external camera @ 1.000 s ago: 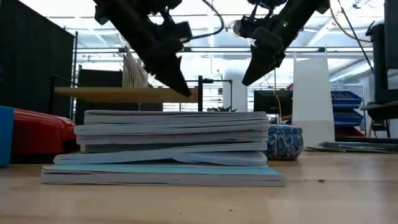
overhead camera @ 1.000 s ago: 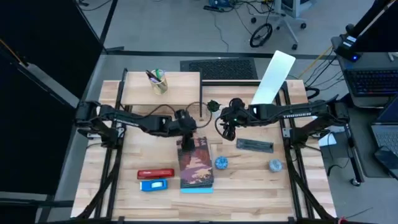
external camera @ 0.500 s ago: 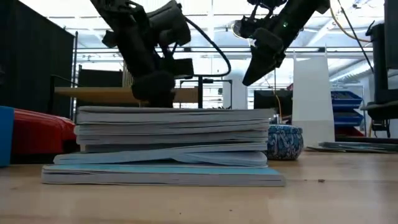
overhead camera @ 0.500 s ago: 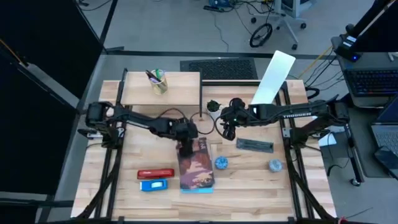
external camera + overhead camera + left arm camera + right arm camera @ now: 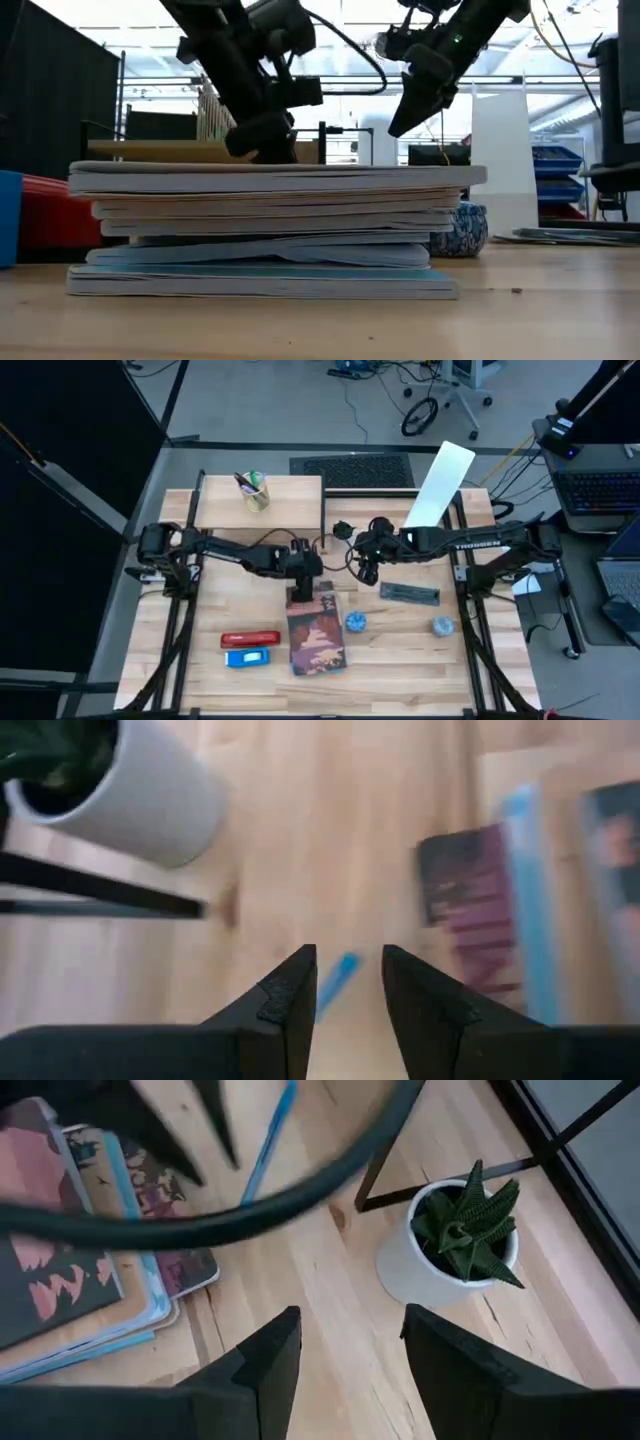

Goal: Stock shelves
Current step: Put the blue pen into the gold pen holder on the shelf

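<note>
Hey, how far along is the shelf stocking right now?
Barely begun. Done: nothing stocked that shows; the shelf holds only a pen cup. In hand: the left gripper is at the far edge of the book stack, whose top books look pushed closer in the low view; the right gripper hovers open near the plant. Left: the books and a red item lie on the table, unshelved.

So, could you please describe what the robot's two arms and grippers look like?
Both arms are dark, jointed links. The right arm carries white lettering, and black cables loop by each wrist. The left gripper and right gripper each have two dark, tapering, wedge-shaped fingers.
</note>
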`<state>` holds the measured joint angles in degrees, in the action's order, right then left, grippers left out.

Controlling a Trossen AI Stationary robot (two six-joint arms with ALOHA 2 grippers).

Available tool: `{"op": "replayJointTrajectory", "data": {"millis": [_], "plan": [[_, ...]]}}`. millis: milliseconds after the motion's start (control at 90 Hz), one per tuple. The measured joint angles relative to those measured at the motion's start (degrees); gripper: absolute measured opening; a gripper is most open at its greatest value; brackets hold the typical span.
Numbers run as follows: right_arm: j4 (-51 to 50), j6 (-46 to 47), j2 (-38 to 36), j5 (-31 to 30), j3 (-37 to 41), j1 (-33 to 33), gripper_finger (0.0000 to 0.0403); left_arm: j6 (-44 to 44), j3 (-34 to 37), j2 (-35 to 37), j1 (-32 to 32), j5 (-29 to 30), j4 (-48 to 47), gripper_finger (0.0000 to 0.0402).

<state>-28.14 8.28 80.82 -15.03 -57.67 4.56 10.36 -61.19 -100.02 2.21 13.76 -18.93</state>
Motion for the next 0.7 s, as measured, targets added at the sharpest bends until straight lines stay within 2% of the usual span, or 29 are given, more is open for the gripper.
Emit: {"op": "replayJointTrajectory", "data": {"millis": [78, 211, 322, 600, 700], "plan": [[0.02, 0.03, 0.0, -0.01, 0.0, 0.0, 0.016, 3.75, -0.06, -1.25, 1.2, -0.6, -0.28, 0.0104], [0.03, 1.53, 0.0, 0.0, 0.0, 0.0, 0.016, 9.81, -0.04, -3.1, 2.4, -4.93, -0.01, 0.0104], [-0.25, 2.62, 0.0, 0.01, 0.0, 0.0, 0.016, 12.39, -0.04, -4.94, 2.86, -5.37, -0.15, 0.0104], [0.05, 3.27, 0.0, -0.02, 0.02, 0.02, 0.016, 12.72, -0.04, -5.78, 5.63, -6.5, -0.13, 0.0104], [0.55, 3.69, 0.0, 0.02, 0.02, 0.02, 0.016, 12.99, -0.04, -5.78, 7.31, -11.28, -0.66, 0.0104]]}}
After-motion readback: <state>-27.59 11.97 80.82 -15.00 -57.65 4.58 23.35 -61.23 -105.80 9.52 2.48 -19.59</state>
